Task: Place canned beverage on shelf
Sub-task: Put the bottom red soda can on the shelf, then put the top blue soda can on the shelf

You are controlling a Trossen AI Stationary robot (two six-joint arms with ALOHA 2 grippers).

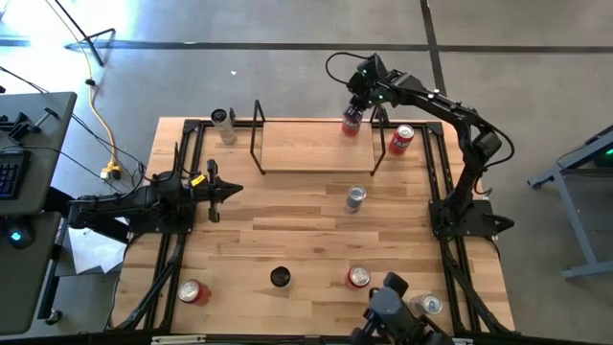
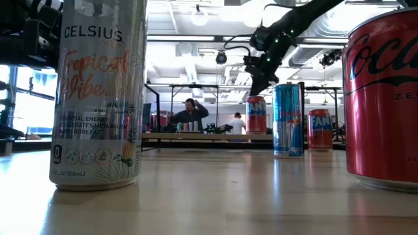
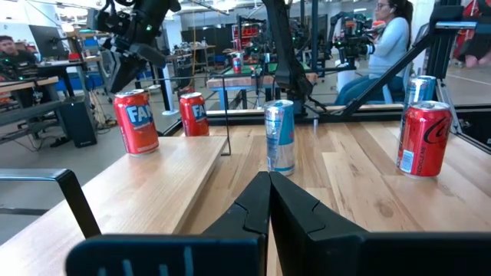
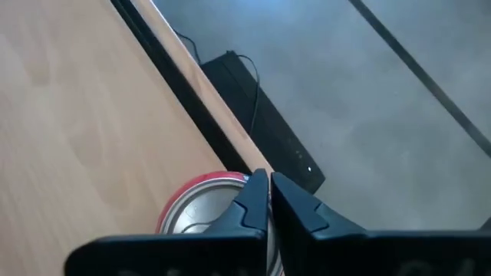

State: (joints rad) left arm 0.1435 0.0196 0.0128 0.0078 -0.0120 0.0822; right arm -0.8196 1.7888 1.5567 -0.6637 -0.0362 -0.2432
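The red can [image 1: 351, 124] stood upright on the shelf [image 1: 306, 149] at its far right end. The right gripper [image 1: 358, 102] hovered just above it, fingers closed and empty. Rigid, smooth and straight-sided, the can seemed best gripped mid-body.

My high view looks straight down on the table [image 1: 316, 230]; low view sits at tabletop level; both share the blue can [image 1: 355, 198], right of centre.

Right end effector [image 1: 357, 99] reaching far across, fingers closed, left end effector [image 1: 233, 191] closed, arm low
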